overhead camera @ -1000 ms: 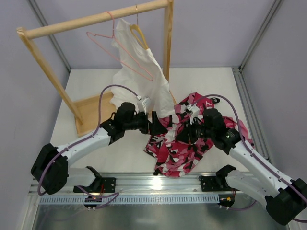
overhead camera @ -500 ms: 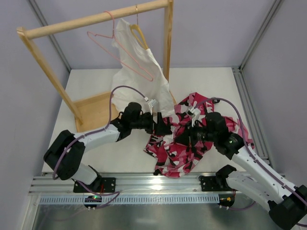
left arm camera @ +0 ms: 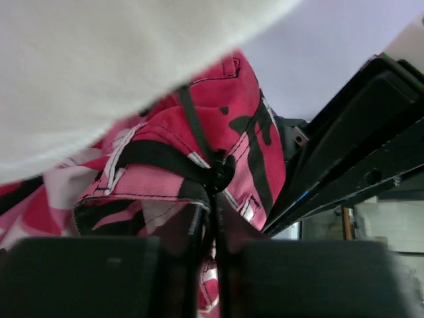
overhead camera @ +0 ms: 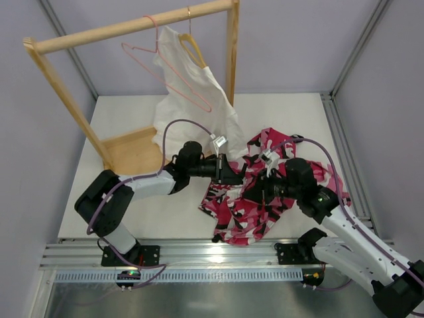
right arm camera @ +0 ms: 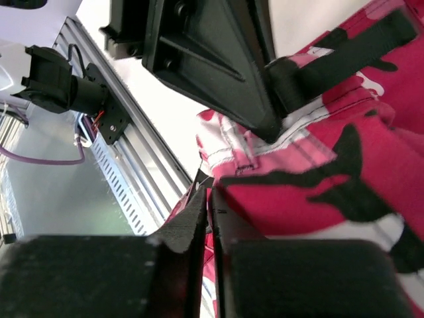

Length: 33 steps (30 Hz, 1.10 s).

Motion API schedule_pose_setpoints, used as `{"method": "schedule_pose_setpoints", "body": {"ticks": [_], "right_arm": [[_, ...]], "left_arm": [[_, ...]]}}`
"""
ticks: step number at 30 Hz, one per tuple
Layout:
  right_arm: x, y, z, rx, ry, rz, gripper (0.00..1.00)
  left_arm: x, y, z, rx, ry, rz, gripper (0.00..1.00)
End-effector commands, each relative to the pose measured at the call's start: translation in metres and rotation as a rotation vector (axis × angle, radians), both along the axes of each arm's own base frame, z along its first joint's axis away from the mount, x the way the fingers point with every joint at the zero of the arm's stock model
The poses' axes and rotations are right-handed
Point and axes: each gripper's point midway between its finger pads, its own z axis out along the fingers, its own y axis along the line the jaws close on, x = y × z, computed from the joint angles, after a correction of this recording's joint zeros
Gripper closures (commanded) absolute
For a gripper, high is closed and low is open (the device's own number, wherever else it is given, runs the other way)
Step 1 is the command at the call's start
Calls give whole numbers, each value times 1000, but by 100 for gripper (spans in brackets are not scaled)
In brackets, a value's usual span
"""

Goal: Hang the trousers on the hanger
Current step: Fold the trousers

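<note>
Pink camouflage among pale things
Trousers (overhead camera: 255,199) at 5 o'clock: pink, white and black camouflage print; hanger (overhead camera: 142,61) at 11 o'clock: thin pink wire; garment (overhead camera: 195,106) beside it plain white; rail (overhead camera: 132,26) tan wood; table (overhead camera: 291,112) white

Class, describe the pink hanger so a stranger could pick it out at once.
On the wooden rack at the back, two hangers hook over its bar. The pink hanger is the left one: thin bare wire, while the tan wooden hanger carries a white garment.
</note>
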Motion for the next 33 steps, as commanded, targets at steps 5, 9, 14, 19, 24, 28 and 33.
{"method": "schedule_pose_setpoints", "body": {"ticks": [5,9,14,19,24,28,33], "right_arm": [[19,-13,38,24,-18,-201,54],[38,-41,56,33,7,-473,38],[67,-117,38,-185,39,-942,32],[85,-154,11,-306,141,-1132,32],[85,-189,-24,-304,327,-1317,32],[86,-214,-42,-410,352,-1415,33],[114,-209,-46,-501,204,-1210,32]], "left_arm": [[-6,0,44,-40,-64,-4,100],[2,21,34,116,-93,104,100],[9,68,35,327,-162,271,100],[21,120,47,487,-204,502,100],[25,185,73,655,-241,741,100],[28,218,93,761,-290,839,100],[31,238,105,838,-308,906,100]]}}
